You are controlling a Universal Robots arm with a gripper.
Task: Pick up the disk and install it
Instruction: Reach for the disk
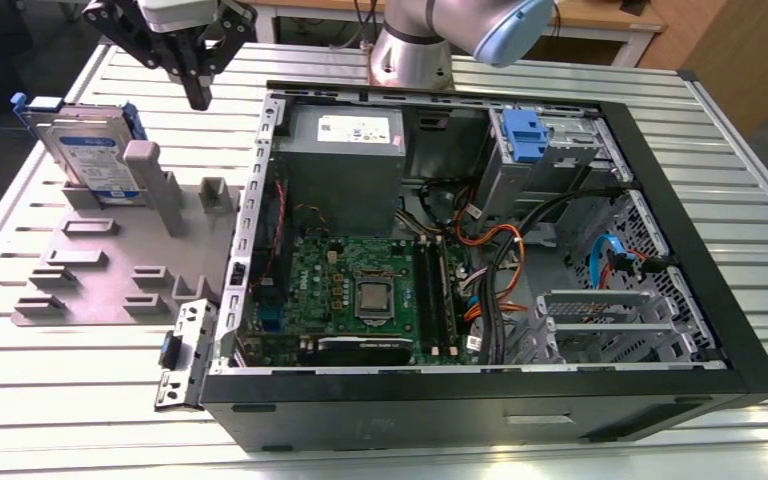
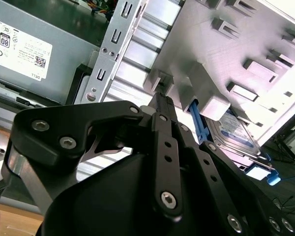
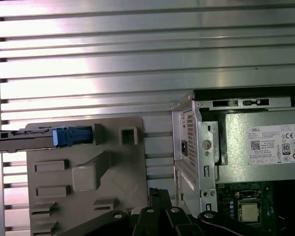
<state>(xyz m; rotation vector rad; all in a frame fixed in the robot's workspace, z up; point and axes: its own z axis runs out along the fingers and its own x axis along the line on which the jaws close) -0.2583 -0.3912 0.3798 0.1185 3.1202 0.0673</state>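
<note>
- The end effector (image 1: 199, 95) is seen hanging above the table (image 1: 64, 400) in the exterior view, fingers pointing down.
- Its fingers are drawn together to a narrow tip in the exterior view, and nothing is gripped between them; the same closed tip is seen in both wrist views (image 2: 161, 98) (image 3: 157, 194).
- The disk (image 1: 91, 150) is stood upright on its edge in a slot of a grey fixture (image 1: 104, 260), at the fixture's far end, on the exterior view's left.
- The disk is not touched by the end effector, which is held higher and to the exterior view's right of it, between the disk and the case (image 1: 704, 240).
- A blue bracket (image 1: 20, 105) is fitted along the disk's edges, and a blue-and-white label is carried on its face.
- In the first wrist view the disk (image 3: 24, 137) is seen edge-on, held in the fixture (image 3: 88, 187).
- In the second wrist view the disk (image 2: 236, 130) is seen just beyond the fixture's (image 2: 211, 49) posts, past the fingertip.
- The case is laid on its side on the table, opened, just beside the fixture.
- A power supply (image 1: 344, 150) with a white sticker is mounted in the case's far corner nearest the fixture.
- A green board (image 1: 357, 285) is seen in front of the power supply, inside the case.
- A blue clip (image 1: 524, 135) is seated in the bay at the case's far side.
</note>
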